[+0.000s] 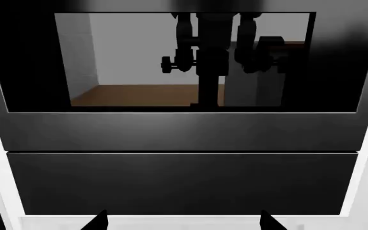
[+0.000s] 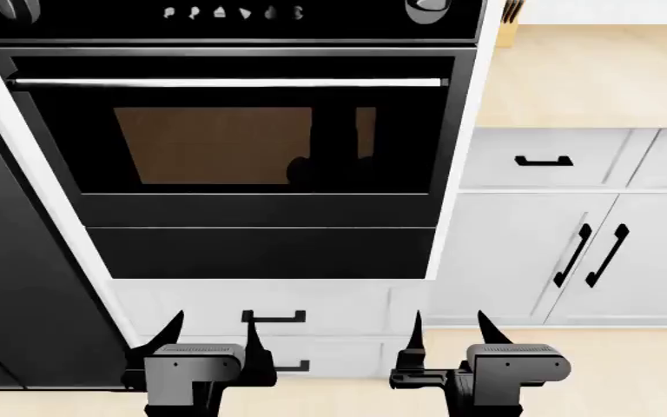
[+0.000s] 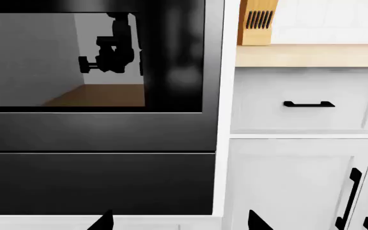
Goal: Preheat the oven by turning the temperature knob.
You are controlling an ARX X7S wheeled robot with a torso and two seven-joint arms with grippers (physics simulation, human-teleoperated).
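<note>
The glossy black oven (image 2: pixel 264 208) fills the middle of the head view, with a brown-tinted window (image 2: pixel 206 143) and a long silver bar handle (image 2: pixel 229 83). Its panel at the top edge carries small white icons and two silver knobs, one at the left (image 2: pixel 15 7) and one at the right (image 2: pixel 426 9), both cut off. I cannot tell which is the temperature knob. My left gripper (image 2: pixel 212 334) and right gripper (image 2: pixel 450 334) hang open and empty, low in front of the drawers and well below the knobs. Both wrist views face the oven door (image 1: pixel 184 129) (image 3: pixel 88 134); neither shows a knob.
White drawers with black handles (image 2: pixel 274 317) sit under the oven. To the right are white cabinet doors (image 2: pixel 542 252), a drawer (image 3: pixel 308 104), a wooden countertop (image 2: pixel 589 74) and a knife block (image 3: pixel 258 21). A tall dark appliance (image 2: pixel 9 261) stands on the left.
</note>
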